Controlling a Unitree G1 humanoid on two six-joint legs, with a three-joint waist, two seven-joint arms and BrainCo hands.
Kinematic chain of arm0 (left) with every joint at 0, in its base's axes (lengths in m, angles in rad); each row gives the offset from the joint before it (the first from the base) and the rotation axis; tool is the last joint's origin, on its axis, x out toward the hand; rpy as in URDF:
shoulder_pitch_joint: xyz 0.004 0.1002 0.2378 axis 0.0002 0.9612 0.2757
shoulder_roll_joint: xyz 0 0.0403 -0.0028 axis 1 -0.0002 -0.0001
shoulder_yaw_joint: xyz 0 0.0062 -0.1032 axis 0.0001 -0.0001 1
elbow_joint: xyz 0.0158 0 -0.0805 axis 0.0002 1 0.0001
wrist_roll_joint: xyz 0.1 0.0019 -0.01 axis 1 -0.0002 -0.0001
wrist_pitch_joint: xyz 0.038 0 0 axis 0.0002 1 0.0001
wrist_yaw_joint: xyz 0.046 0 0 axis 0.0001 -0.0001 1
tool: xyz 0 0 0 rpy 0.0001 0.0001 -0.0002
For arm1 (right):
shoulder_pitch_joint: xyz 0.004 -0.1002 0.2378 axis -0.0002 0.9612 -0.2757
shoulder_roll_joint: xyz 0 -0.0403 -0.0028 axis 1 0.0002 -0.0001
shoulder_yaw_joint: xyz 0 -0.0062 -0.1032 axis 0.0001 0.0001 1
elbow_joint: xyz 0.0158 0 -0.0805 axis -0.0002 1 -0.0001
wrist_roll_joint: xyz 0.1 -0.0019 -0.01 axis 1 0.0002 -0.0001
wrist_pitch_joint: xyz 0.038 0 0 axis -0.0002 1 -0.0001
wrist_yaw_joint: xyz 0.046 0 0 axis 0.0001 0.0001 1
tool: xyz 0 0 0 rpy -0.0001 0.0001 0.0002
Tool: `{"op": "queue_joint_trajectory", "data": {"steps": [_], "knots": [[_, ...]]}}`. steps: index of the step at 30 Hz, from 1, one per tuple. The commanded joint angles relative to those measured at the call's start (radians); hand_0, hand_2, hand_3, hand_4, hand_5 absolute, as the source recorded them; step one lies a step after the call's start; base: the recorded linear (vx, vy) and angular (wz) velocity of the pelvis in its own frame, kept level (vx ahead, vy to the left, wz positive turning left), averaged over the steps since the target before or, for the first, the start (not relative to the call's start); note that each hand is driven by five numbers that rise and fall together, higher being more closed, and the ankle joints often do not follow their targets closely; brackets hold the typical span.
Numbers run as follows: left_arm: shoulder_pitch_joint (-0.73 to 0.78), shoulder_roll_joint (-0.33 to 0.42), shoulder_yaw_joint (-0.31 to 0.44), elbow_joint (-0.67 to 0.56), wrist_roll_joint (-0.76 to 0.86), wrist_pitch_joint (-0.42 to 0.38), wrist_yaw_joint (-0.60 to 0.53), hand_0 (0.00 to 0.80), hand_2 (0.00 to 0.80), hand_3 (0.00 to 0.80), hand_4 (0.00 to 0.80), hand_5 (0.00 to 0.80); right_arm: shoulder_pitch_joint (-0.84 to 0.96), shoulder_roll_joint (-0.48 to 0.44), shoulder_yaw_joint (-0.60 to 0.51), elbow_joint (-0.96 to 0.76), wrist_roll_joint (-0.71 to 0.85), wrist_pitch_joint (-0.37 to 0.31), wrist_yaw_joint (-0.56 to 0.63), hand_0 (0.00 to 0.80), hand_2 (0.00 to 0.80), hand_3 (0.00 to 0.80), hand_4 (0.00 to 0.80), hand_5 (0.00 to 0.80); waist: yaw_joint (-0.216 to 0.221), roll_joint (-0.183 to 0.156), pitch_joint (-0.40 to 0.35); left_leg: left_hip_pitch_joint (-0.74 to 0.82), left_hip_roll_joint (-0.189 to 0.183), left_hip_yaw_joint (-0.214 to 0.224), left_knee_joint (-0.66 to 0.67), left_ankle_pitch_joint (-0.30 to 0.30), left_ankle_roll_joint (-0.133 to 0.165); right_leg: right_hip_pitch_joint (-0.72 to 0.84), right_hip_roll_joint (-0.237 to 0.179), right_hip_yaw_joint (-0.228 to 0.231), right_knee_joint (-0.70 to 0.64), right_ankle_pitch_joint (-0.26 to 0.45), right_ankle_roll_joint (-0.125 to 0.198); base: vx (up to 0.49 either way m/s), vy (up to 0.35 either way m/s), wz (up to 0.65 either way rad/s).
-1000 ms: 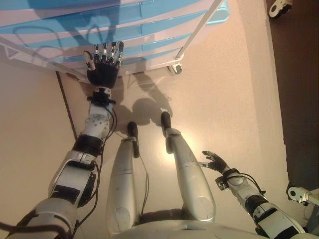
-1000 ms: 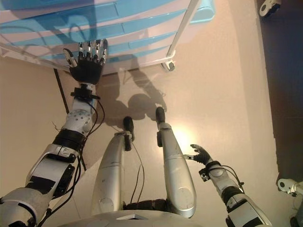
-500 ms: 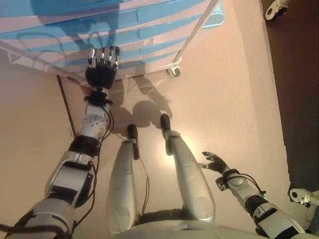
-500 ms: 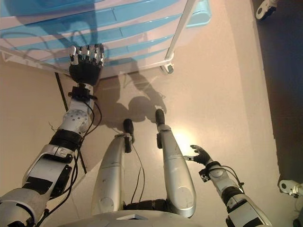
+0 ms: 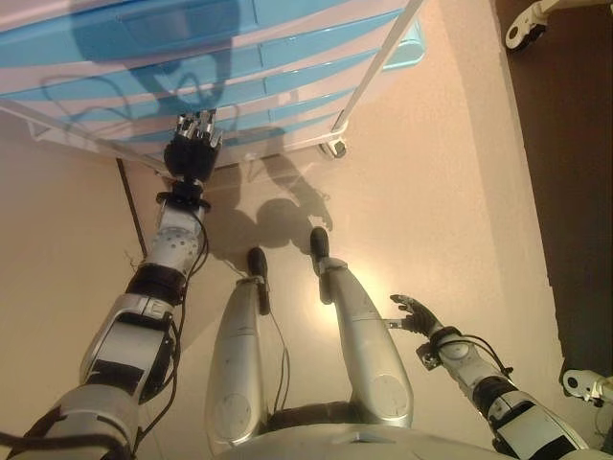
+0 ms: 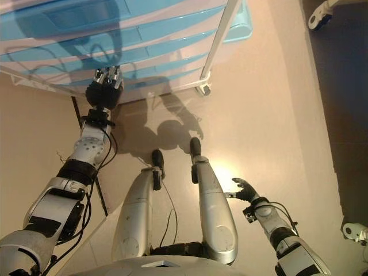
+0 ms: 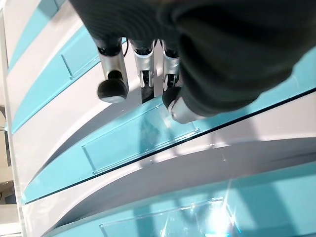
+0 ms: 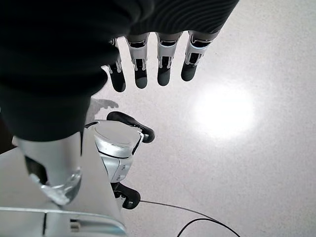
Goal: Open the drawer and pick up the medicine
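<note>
I've got my left hand [image 5: 192, 151], fingers curling and holding nothing, at the drawer [image 7: 138, 140] front of the blue cabinet [image 5: 239, 57], whose smooth, slick-looking plastic I'd hook at the recessed handle panel, right hand [image 8: 148, 59] hanging slack.

Silver-grey arms, black bands — dark ribbed hand covers, silver fingers [image 8: 141, 63] with dark tips

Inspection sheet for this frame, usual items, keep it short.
Surface: beige floor, glare patch near the robot.
Job's things: drawer unit with blue fronts in a white frame on castors, every drawer shut; medicine not seen.
Clutter: nothing seen.
Hands: left hand raised at a lower drawer front, fingers curled, nothing gripped; right hand low at the robot's right side, fingers straight, empty.
Cables: nothing seen besides the robot's own.
Surroundings: darker floor strip on the right, castor of other equipment at top right.
</note>
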State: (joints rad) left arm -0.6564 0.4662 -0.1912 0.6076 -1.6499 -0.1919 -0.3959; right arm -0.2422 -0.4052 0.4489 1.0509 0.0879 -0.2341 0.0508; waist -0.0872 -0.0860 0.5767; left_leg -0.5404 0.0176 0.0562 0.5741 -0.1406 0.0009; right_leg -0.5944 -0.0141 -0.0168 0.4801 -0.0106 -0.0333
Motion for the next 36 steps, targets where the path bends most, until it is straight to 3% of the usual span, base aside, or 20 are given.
{"op": "queue_joint_trajectory", "data": {"steps": [1, 9, 15, 22, 32, 36], "knots": [[-0.121, 0.084, 0.198, -0.258, 0.011, -0.139, -0.227, 0.8, 0.8, 0.8, 0.8, 0.8, 0.074, -0.004, 0.002, -0.001, -0.041, 0.004, -0.001, 0.0, 0.0, 0.0, 0.0, 0.0, 0.077, 0.049, -0.082, 0.047, -0.072, 0.051, -0.082, 0.002, 0.065, 0.093, 0.029, -0.072, 0.094, -0.163, -0.028, -0.028, -0.031, 0.1], [0.072, 0.003, 0.25, -0.307, -0.007, -0.122, -0.288, 0.8, 0.8, 0.8, 0.8, 0.8, 0.09, 0.0, -0.02, 0.002, -0.08, 0.018, -0.003, 0.0, 0.0, 0.0, 0.0, 0.0, 0.121, 0.054, -0.107, 0.086, -0.086, 0.004, -0.075, -0.008, 0.06, 0.142, 0.009, -0.103, 0.129, -0.203, -0.035, -0.017, -0.032, 0.13], [0.27, -0.078, 0.265, -0.42, 0.002, -0.088, -0.338, 0.8, 0.8, 0.8, 0.8, 0.8, 0.106, 0.0, -0.039, -0.019, -0.101, 0.046, -0.001, 0.0, 0.0, 0.0, 0.0, 0.0, 0.167, 0.055, -0.119, 0.103, -0.09, -0.033, -0.069, -0.006, 0.056, 0.185, 0.002, -0.137, 0.141, -0.225, -0.046, -0.048, -0.078, 0.21], [0.454, -0.114, 0.284, -0.523, 0.004, -0.049, -0.395, 0.8, 0.8, 0.8, 0.8, 0.8, 0.134, -0.012, -0.068, -0.038, -0.139, 0.076, 0.019, 0.0, 0.0, 0.0, 0.0, 0.0, 0.215, 0.066, -0.147, 0.147, -0.086, -0.065, -0.082, 0.007, 0.047, 0.273, -0.011, -0.179, 0.125, -0.242, -0.053, -0.008, -0.061, 0.24], [0.671, -0.148, 0.406, -0.568, 0.0, 0.022, -0.387, 0.8, 0.8, 0.8, 0.8, 0.8, 0.151, -0.022, -0.132, -0.03, -0.202, 0.128, 0.077, 0.0, 0.0, 0.0, 0.0, 0.0, 0.272, 0.093, -0.229, 0.271, -0.097, -0.089, -0.133, 0.012, 0.031, 0.437, -0.06, -0.229, 0.039, -0.239, -0.049, 0.045, -0.03, 0.15], [0.749, -0.16, 0.467, -0.564, -0.005, 0.0, -0.389, 0.8, 0.8, 0.8, 0.8, 0.8, 0.164, -0.01, -0.156, -0.029, -0.228, 0.151, 0.096, 0.0, 0.0, 0.0, 0.0, 0.0, 0.287, 0.1, -0.27, 0.343, -0.106, -0.105, -0.189, 0.017, 0.025, 0.506, -0.065, -0.233, -0.021, -0.235, -0.041, 0.113, 0.005, 0.07]]}}
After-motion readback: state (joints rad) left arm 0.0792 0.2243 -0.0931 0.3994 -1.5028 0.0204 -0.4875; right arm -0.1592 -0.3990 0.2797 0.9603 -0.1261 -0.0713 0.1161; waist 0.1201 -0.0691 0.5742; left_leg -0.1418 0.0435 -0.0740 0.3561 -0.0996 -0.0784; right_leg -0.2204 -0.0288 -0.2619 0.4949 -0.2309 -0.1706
